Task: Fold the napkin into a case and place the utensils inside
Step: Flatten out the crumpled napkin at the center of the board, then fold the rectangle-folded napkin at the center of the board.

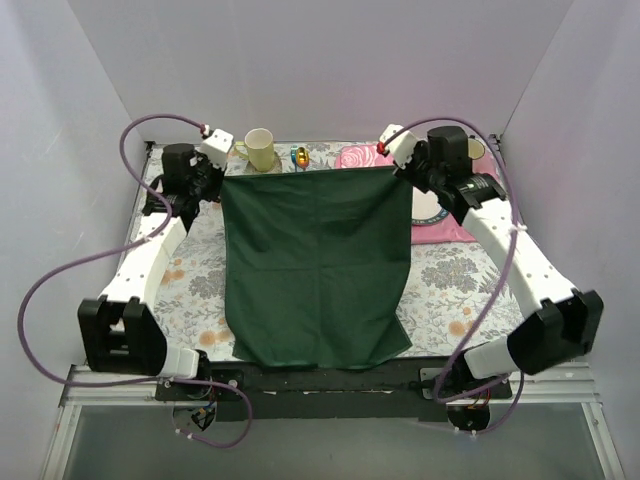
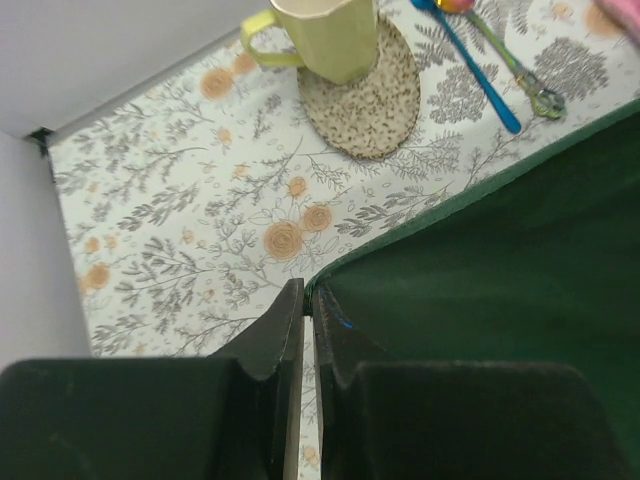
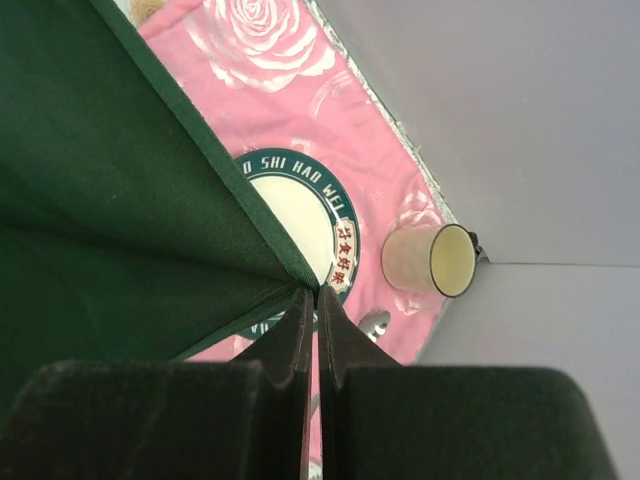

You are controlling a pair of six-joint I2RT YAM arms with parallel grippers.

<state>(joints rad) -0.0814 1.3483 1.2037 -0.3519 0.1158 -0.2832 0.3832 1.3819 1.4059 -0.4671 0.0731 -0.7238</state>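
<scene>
The dark green napkin (image 1: pixel 318 265) is stretched out as one open sheet between both arms. Its near edge lies by the table's front, and no case shows. My left gripper (image 1: pixel 217 180) is shut on the napkin's far left corner, and the wrist view shows my left gripper (image 2: pixel 306 292) pinching the hem of the napkin (image 2: pixel 500 270). My right gripper (image 1: pixel 400 168) is shut on the far right corner. In its own view my right gripper (image 3: pixel 315 293) clamps the tip of the napkin (image 3: pixel 120 200). The utensils are in view.
A yellow mug (image 2: pixel 325 35) stands on a speckled coaster (image 2: pixel 375 105) at the back left, with a blue spoon (image 2: pixel 480 70) and a gold spoon (image 2: pixel 520 75) beside it. At the right, the pink rose placemat (image 3: pixel 300 100) carries a plate (image 3: pixel 300 220), a cup (image 3: pixel 430 260) and a silver spoon (image 3: pixel 375 322).
</scene>
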